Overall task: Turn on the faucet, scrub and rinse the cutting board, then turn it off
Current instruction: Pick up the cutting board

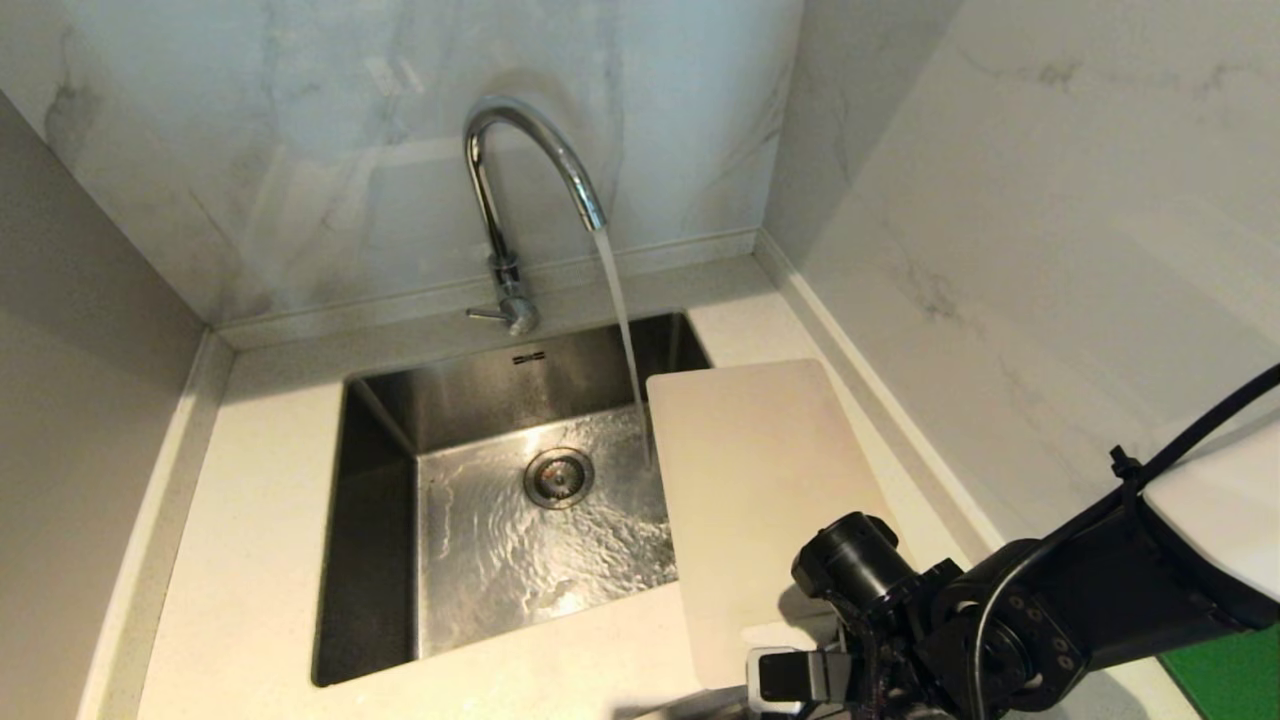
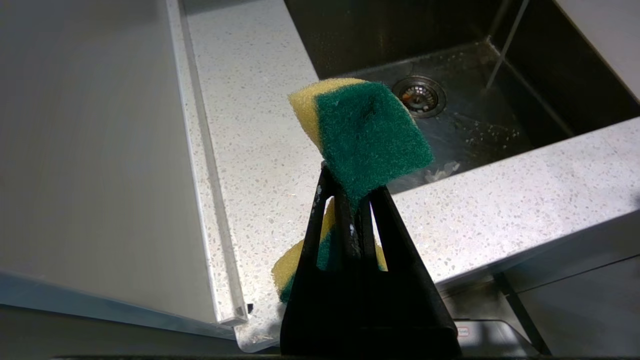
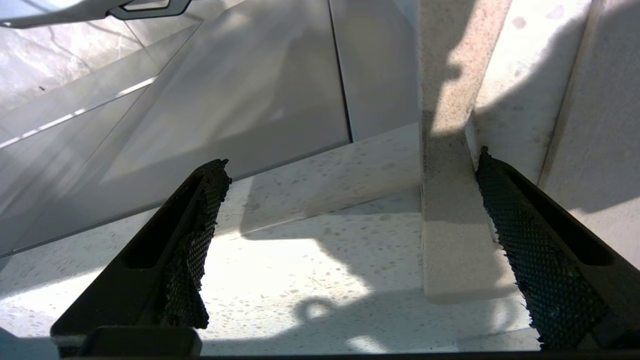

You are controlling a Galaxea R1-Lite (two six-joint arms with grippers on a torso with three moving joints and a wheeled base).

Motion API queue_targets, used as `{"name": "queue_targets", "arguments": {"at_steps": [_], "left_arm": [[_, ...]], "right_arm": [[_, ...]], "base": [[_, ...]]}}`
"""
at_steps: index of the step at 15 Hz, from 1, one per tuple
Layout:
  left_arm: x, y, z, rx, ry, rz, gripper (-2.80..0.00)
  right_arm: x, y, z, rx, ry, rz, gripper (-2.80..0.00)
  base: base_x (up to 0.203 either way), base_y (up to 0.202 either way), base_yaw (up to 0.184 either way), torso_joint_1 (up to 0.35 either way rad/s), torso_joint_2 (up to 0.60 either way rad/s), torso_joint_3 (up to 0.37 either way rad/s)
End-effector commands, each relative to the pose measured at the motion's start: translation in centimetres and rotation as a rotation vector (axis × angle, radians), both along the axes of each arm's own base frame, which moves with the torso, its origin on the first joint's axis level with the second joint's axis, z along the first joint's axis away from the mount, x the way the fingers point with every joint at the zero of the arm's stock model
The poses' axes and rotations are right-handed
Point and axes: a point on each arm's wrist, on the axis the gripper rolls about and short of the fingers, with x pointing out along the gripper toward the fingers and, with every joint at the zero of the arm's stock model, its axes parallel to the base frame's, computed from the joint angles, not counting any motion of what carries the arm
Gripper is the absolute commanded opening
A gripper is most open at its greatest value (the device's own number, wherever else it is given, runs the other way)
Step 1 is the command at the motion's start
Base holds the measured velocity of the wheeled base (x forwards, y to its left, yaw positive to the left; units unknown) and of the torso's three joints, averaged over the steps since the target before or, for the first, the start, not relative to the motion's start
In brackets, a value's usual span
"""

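Note:
Water [image 1: 620,320] runs from the chrome faucet [image 1: 520,150] into the sink [image 1: 380,520]; the small lever [image 1: 487,314] juts out at the tap's base. The cream-white cutting board [image 1: 760,470] lies flat on the counter to the right, its left edge overhanging the basin beside the stream. My right gripper [image 3: 350,162] is open at the board's near end. The board's edge [image 3: 450,225] stands between the fingers, close to one pad [image 3: 530,250]. Out of the head view, my left gripper [image 2: 352,185] is shut on a yellow-and-green sponge [image 2: 370,130] above the counter's front left.
Marble walls close in the counter at the back and right. The drain [image 1: 558,477] sits in the wet basin floor. A dark green board [image 1: 1235,675] shows at the bottom right, behind my right arm [image 1: 1050,620]. Speckled counter [image 1: 260,480] runs left of the sink.

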Motion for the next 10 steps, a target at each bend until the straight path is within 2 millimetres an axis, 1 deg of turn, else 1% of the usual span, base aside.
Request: {"name": "queue_targets", "arguments": {"at_steps": [1, 10], "left_arm": [[0.02, 0.00, -0.08, 0.000, 0.003, 0.000, -2.80], [0.03, 0.00, -0.08, 0.000, 0.004, 0.000, -2.80]], "right_arm": [[-0.41, -0.01, -0.17, -0.009, 0.007, 0.012, 0.00], [0.33, 0.36, -1.04, -0.020, 0.024, 0.010, 0.00]], "base": [[0.000, 0.000, 0.000, 0.000, 0.00, 0.000], [0.000, 0.000, 0.000, 0.000, 0.00, 0.000]]}}
